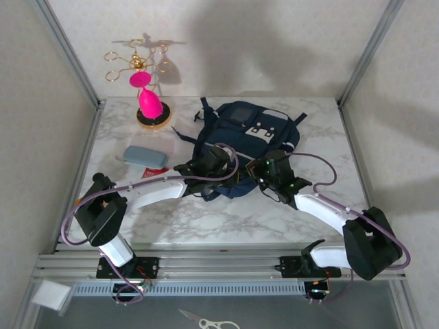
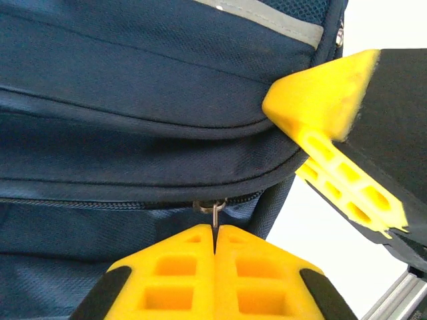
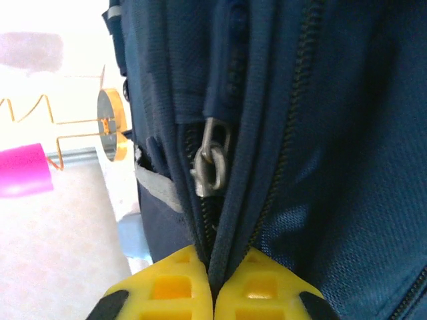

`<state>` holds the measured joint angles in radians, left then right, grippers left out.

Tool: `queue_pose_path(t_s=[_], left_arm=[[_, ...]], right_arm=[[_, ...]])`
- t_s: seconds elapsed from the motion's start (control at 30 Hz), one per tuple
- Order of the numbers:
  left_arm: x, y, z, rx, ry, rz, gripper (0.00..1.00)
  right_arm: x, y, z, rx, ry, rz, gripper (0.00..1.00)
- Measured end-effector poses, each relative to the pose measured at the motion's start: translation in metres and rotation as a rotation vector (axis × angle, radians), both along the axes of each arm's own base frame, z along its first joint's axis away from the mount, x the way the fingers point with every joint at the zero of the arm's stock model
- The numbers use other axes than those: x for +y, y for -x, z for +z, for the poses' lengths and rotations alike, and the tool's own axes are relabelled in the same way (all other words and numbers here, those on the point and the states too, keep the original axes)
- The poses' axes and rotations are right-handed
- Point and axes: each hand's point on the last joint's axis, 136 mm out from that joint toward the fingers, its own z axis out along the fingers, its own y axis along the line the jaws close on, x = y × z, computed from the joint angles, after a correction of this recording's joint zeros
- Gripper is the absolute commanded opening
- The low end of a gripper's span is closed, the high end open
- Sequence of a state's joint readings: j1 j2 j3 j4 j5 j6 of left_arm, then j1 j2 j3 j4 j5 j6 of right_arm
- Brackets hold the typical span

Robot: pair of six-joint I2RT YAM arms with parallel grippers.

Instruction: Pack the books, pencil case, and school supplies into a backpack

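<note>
Two grippers work the near edge of the navy backpack (image 1: 243, 127). The left gripper (image 2: 215, 233) is clenched on a small metal zipper pull (image 2: 215, 212), its tab pinched between the fingertips. We judge it's set to drag the zip open. The right gripper (image 3: 212, 267) is clamped on a fold of the bag's fabric just below a second pull (image 3: 212, 167), likely bracing the bag against sliding. Left of the bag, the grey-blue pencil case (image 1: 145, 156) lies on the marble table (image 1: 206, 226), not yet packed. Far back stands a gold wire rack (image 1: 140, 62) behind a pink piece (image 1: 149, 104).
</note>
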<state>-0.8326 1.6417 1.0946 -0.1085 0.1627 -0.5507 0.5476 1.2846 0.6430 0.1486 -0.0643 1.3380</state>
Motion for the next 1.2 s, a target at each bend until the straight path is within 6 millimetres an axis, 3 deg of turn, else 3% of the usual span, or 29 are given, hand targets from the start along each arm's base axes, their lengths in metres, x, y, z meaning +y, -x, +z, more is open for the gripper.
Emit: queue_pose_path(t_s=[0.2,0.4,0.47,0.6,0.7,0.8,1.0,1.13,1.2], left_arm=[[0.014,-0.002,0.024,-0.049,0.033,0.031,0.0],[-0.023,0.012,0.033,-0.056,0.036,-0.052,0.0],[-0.027,0.013,0.025,-0.046,0.021,-0.069,0.0],[-0.023,0.003,-0.005,-0.002,-0.025,-0.076,0.0],[-0.026,0.002,-0.017,0.018,-0.033,-0.098,0.0],[-0.035,0.001,-0.011,-0.013,0.009,-0.128,0.0],[-0.052,-0.005,-0.019,-0.023,0.041,-0.166,0.0],[-0.052,-0.002,-0.027,-0.014,0.052,-0.175,0.0],[-0.053,-0.003,-0.025,-0.022,0.064,-0.174,0.0]], right_arm=[[-0.032,-0.008,0.015,-0.036,-0.008,0.07,0.0],[-0.117,-0.03,0.017,-0.034,0.036,0.014,0.0],[-0.128,-0.031,0.015,-0.03,0.053,-0.005,0.06],[-0.119,-0.031,0.013,-0.027,0.057,0.029,0.16],[-0.108,-0.03,0.012,-0.027,0.058,0.056,0.4],[-0.103,-0.03,0.016,-0.042,0.056,0.057,0.55],[-0.077,-0.022,0.027,-0.077,0.07,0.059,0.62],[-0.053,-0.011,0.016,-0.057,0.072,0.051,0.64],[-0.038,-0.005,0.007,-0.039,0.076,0.053,0.59]])
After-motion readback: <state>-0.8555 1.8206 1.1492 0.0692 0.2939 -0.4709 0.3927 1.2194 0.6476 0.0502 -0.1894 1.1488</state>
